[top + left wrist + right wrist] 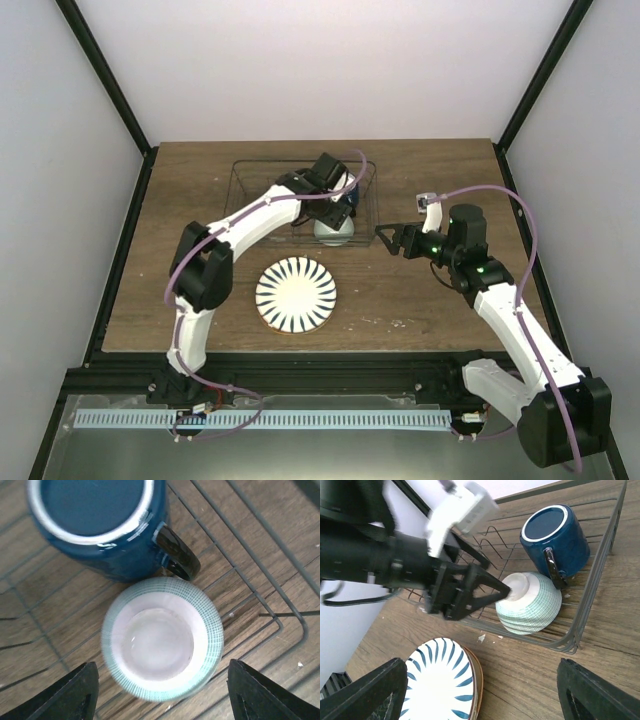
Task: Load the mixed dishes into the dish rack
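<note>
Dish rack (240, 200) on wood-grain table (420, 300), white walls (320, 70) around; left gripper (161, 666), right gripper (384, 240) open.

Top external: you look down from above and behind the arm bases, from far off, with the whole table (420, 300) in view.
Left wrist: you look almost straight down, very close, onto the small pale mint-green bowl (162, 640) and the dark blue mug (100, 525) in one corner of the dish rack (280, 625).
Right wrist: you look slantwise across the tabletop from beside the rack, at middle range, taking in the left arm (370, 555) and the striped plate (442, 680).
Shared by all three: bowl, mug, that rack corner.
</note>
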Controlling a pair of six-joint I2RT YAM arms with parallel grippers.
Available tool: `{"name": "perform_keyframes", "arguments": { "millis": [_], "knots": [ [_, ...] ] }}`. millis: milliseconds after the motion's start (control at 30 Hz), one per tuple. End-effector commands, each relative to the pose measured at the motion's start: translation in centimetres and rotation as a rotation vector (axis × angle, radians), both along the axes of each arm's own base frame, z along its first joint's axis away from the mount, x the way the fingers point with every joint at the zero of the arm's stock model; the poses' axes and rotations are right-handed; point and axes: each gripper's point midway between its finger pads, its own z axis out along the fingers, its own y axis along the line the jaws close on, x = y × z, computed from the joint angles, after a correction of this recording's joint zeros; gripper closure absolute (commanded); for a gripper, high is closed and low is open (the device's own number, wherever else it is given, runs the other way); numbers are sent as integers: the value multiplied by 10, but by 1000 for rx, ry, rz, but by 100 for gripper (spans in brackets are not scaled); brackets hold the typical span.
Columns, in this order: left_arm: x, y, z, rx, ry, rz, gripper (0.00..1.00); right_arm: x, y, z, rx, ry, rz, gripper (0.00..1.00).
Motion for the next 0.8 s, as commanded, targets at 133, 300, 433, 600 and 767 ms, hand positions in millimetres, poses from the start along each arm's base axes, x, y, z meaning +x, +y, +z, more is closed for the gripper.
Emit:
{"name": "perform_keyframes", "arguments": {
  "millis": [133,300,433,600,767],
  "knots": [
    [-28,58,131,-97,-266,166,28,2,-9,-15,-43,39,-39,19],
    [-85,110,121,-88,-213,303,28,2,-8,-36,-45,97,-45,22],
    [-142,146,75,-18,-95,409,28,1,-4,-58,-81,178,-32,24],
    [-194,178,29,5,12,530,28,-5,9,-69,-118,223,1,28],
    [-228,200,-2,-10,102,635,28,-13,16,-82,-149,259,2,37]
  ]
}}
